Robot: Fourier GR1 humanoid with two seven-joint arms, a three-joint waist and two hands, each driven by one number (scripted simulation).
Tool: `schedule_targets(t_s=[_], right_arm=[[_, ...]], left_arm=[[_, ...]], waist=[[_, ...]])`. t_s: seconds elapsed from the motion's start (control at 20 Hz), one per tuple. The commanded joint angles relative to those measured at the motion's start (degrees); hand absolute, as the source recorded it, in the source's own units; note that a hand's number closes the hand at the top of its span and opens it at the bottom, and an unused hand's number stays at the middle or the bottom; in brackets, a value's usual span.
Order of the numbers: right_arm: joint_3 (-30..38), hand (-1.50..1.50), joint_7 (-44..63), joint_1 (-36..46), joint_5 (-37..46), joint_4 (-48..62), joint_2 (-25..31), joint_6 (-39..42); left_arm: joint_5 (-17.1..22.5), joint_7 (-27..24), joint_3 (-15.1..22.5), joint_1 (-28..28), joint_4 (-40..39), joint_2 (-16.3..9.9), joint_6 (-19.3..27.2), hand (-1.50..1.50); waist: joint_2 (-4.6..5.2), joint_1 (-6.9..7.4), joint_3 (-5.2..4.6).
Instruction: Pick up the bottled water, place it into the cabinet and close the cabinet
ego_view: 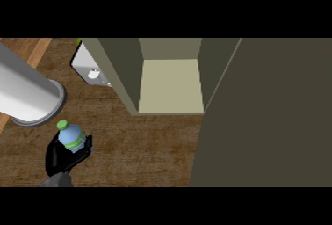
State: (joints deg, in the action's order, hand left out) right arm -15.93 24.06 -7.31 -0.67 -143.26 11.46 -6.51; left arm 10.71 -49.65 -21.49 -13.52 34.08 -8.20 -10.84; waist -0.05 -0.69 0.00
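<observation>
the bottled water [70, 136] stands in the grasp of the left hand [63, 157] near the bench's [142, 145] lower left edge — the black fingers curl up around its lower body from below and from the right side, so only the upper part of the bottle shows above the hand. the bottle is pale blue with a green cap at the top and a green band around its middle; any writing on that band is too small to read. it leans slightly, cap toward the upper left.

just above and left of the bottle, a large grey cylinder [26, 90] with a flanged rim reaches in from the left edge, close to the cap but apart from it.

the cabinet [170, 83] stands open toward the top middle of the bench, its pale inner floor bare, well apart from the bottle. its door [266, 114] — a broad dark olive panel — covers the right part of the view. a white object [91, 70] with a small knob sits just left of the cabinet's left wall.

the right hand does not show.
</observation>
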Motion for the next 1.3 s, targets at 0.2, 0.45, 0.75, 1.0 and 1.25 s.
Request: schedule_targets(t_s=[0.2,0.45,0.75,1.0,1.25], right_arm=[[2.94,-1.5,0.24,-1.58,-3.07,-4.53,0.22,0.76],[12.35,-1.5,-2.17,-5.19,-9.85,-4.28,2.47,4.52],[19.55,-1.5,-5.31,-7.01,-15.78,-2.88,2.01,8.75],[26.29,-1.5,-5.46,-6.89,-19.34,-0.57,2.62,11.32],[26.22,-1.5,-7.04,-6.94,-19.33,1.65,0.43,12.7]], left_arm=[[-8.28,-1.21,10.32,-7.92,-2.58,7.95,0.94,1.5],[-3.22,1.26,14.08,-11.4,-3.12,8.12,-2.33,1.5],[5.6,1.92,23.18,-12.01,-1.62,8.18,-0.81,1.5],[12.23,10.98,26.88,-16.92,3.76,8.17,4.8,1.5],[18.96,11.8,35.34,-16.46,7.36,8.1,10.89,1.5]], waist=[[0.18,-1.17,-0.06],[0.0,-0.63,0.03],[-0.21,-0.98,0.06],[-0.31,-1.11,0.1],[-0.42,-2.47,0.07]])
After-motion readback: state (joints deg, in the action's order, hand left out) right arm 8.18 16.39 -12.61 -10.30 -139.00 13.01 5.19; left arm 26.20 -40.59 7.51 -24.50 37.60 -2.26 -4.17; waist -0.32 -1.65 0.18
